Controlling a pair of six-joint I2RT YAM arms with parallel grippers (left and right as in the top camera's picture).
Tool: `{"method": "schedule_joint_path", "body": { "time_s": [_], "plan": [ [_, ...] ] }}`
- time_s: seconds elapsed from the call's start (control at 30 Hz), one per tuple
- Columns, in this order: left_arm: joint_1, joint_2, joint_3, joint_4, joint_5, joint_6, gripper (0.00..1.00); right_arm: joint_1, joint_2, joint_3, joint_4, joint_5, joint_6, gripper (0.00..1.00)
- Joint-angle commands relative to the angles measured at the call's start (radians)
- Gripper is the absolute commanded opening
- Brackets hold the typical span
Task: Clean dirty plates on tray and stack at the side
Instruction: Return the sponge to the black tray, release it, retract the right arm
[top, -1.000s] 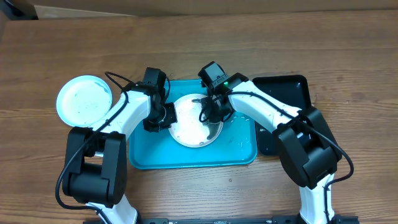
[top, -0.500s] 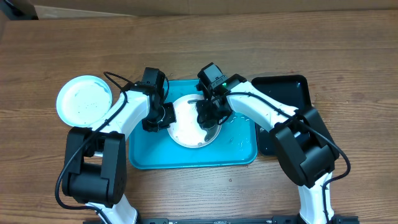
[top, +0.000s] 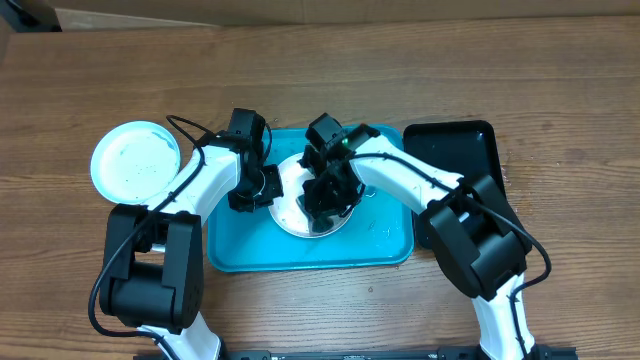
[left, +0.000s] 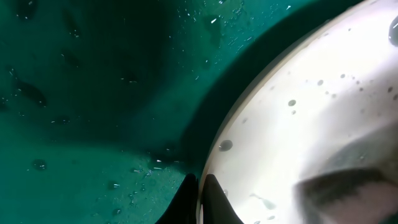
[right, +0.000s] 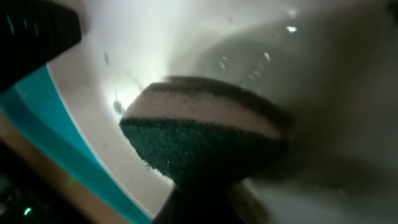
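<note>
overhead: left pincer (top: 271, 188) pinches white plate (top: 290, 210) rim, right pincer (top: 326, 198) grips sponge (right: 199, 137) on it.

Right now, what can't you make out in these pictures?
- Overhead: the right gripper covers the middle of the white plate, hiding any smear there.
- Right wrist: the sponge hides the plate beneath it.
- Left wrist: the left gripper is cut off by the bottom edge.
- Overhead: seen from above, whether anything lies under the light blue tray.
</note>
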Motion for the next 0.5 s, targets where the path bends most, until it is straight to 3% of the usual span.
{"method": "schedule_joint_path", "body": {
  "time_s": [0.0,0.23,0.47],
  "plan": [
    [0.003,0.015,-0.006,0.003,-0.014,-0.014,0.04,-0.086,-0.012,0.147,-0.133,-0.066,-0.082,0.04],
    [0.003,0.015,-0.006,0.003,-0.014,-0.014,0.04,-0.246,-0.052,0.339,-0.386,0.01,-0.135,0.04],
    [0.003,0.015,-0.006,0.004,-0.014,-0.014,0.04,-0.415,-0.071,0.354,-0.488,0.252,-0.134,0.04]
  ]
}}
